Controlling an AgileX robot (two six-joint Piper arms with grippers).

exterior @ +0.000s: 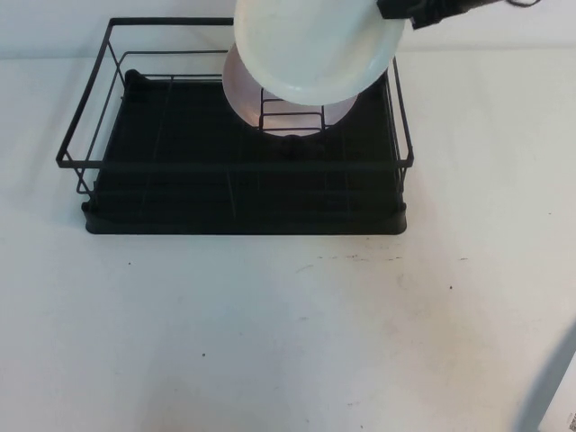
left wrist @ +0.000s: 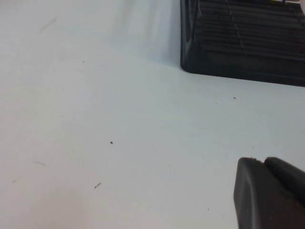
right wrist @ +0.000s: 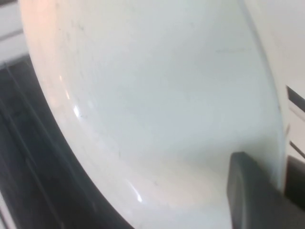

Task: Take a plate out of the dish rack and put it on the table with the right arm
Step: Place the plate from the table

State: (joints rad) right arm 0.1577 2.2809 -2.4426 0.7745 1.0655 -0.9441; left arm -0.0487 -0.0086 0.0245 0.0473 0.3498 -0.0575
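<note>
Above dish rack (exterior: 234, 193): right gripper (exterior: 400, 11) clamps plate (exterior: 315, 45); left gripper (left wrist: 269, 191) over table (exterior: 270, 333), finger state unclear; no readable writing.

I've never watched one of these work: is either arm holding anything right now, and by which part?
The right gripper holds the plate by its rim, lifted above the dish rack. The left gripper is low over the table, holding nothing.

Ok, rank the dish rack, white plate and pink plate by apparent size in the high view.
1. dish rack
2. white plate, held up by the right gripper
3. pink plate, mostly hidden, so true size is unsure.
Left gripper is off-view.
</note>
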